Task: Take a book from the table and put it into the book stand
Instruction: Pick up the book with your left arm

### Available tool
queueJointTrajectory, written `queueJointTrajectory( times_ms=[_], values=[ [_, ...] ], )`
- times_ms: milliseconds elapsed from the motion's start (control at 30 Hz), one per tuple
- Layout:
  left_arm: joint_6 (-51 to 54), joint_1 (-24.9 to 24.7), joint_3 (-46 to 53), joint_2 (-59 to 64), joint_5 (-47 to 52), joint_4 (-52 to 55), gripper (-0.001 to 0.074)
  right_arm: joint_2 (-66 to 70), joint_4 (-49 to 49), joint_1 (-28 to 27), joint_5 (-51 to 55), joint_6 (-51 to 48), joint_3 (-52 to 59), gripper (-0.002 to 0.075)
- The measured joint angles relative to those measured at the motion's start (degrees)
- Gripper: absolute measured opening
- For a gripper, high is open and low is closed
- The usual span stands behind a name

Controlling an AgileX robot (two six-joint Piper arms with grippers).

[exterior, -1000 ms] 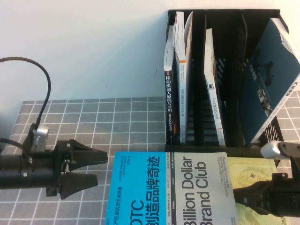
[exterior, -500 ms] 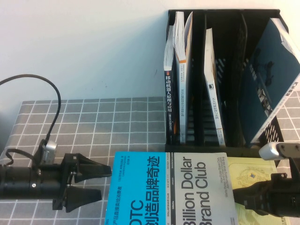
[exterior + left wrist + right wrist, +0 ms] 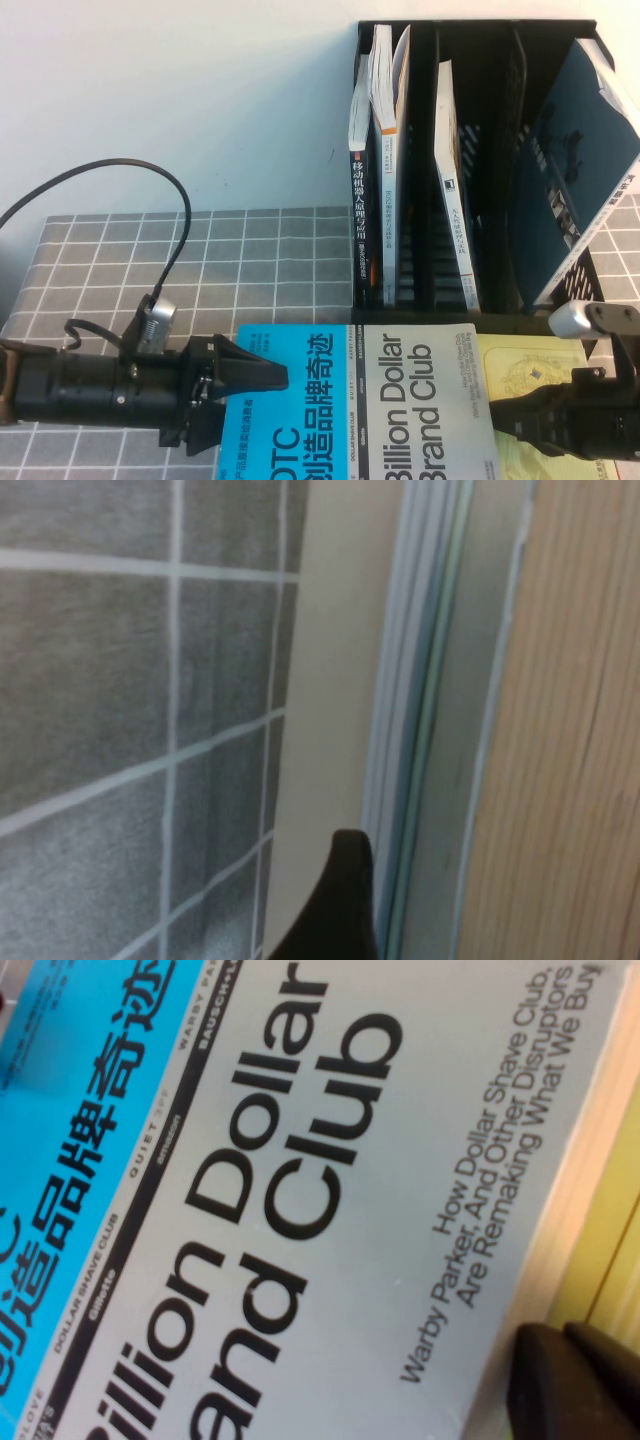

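The book, cyan and light grey, lies flat on top of a yellow-green book in front of the book stand. My left gripper is open at the book's left edge, its upper finger lying over the cyan cover. The left wrist view shows the page edge close beside one fingertip. My right gripper is shut, its tips against the book's right edge. The right wrist view shows the grey cover and the fingertips together at its corner.
A pale yellow-green book lies under the right arm, partly beneath the book. The stand holds upright books in its left slots, one in the middle and a leaning navy book at the right. A black cable loops over the left arm.
My left arm has moved right and down the table, from clear of the book to its left edge, upper finger now over the cover. The right gripper has barely shifted.
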Motion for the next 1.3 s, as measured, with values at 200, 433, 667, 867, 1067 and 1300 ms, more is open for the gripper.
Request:
queueJointTrajectory(
  times_ms=[200, 433, 667, 867, 1067, 1300],
  values=[
    [0.25, -1.21, 0.0, 0.0, 0.0, 0.0, 0.0655, 0.78, 0.6, 0.0, 0.9, -0.23, -0.13, -0.0002],
    [0.25, -1.57, 0.0, 0.0, 0.0, 0.37, 0.048, 0.84, 0.79, 0.0, 1.0, -0.87, -0.13, -0.0002],
    [0.25, -1.47, -0.12, 0.0, 0.65, 1.52, 0.0185, 0.84, 0.79, 0.0, 1.0, -0.99, -0.13, -0.0002],
    [-0.19, -0.88, -0.12, -0.11, 0.99, 1.57, 0.0185, 0.84, 0.79, 0.0, 1.0, -1.27, -0.13, -0.0002],
    [-5.16, 0.12, -0.12, -6.15, -0.02, 5.15, 0.0185, -1.41, 0.57, 0.0, 0.09, -1.39, -0.13, -0.0002],
    [-12.0, 0.34, -0.02, -20.06, -1.25, 7.21, 0.0184, -11.7, -1.56, 0.21, -5.16, -1.48, 0.48, -0.0002]
  ],
)
